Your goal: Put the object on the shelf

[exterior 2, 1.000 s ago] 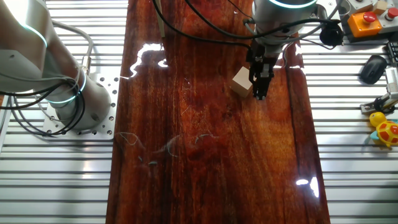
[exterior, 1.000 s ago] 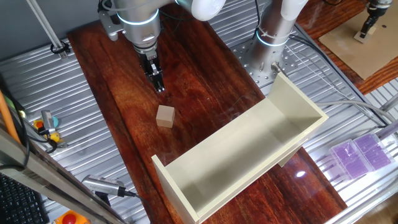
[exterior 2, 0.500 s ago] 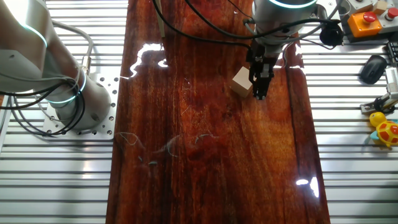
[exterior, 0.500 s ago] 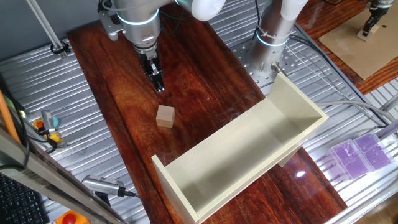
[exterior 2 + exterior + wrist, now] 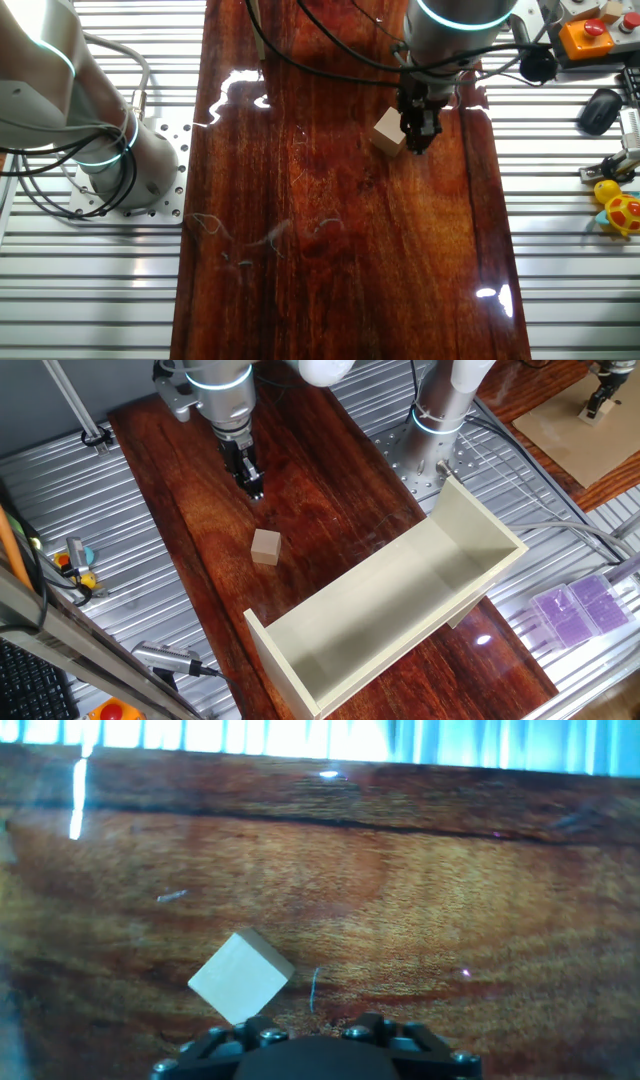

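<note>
The claw [image 5: 254, 490] hangs above the dark wooden counter [image 5: 330, 480] with its fingers together, gripping nothing. The small wooden cube [image 5: 266, 547] sits on the counter nearer the camera than the claw, apart from it. The long cream shelf [image 5: 400, 600] lies open side up to the right of the cube, nothing inside it.

In the hand view the cube [image 5: 240, 976] sits turned corner-on, left of centre.
</note>
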Available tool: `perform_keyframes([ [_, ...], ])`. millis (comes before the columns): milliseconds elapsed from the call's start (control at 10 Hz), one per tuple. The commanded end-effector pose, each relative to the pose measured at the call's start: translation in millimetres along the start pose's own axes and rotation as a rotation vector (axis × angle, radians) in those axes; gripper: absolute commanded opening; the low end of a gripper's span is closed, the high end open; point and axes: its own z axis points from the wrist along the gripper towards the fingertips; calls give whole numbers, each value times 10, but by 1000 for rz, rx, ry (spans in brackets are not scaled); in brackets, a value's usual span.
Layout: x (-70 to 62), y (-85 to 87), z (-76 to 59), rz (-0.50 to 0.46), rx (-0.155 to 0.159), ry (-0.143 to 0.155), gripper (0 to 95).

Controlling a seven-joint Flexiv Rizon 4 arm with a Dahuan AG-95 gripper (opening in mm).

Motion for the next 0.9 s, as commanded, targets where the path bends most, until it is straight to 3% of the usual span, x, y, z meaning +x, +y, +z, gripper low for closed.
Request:
perform_keyframes([
  [100,-3,1,1,-63,-6,-1,0],
  [500,-3,3,-3,-117,-8,-2,0],
  [900,-3,3,-3,-269,-9,2,0],
])
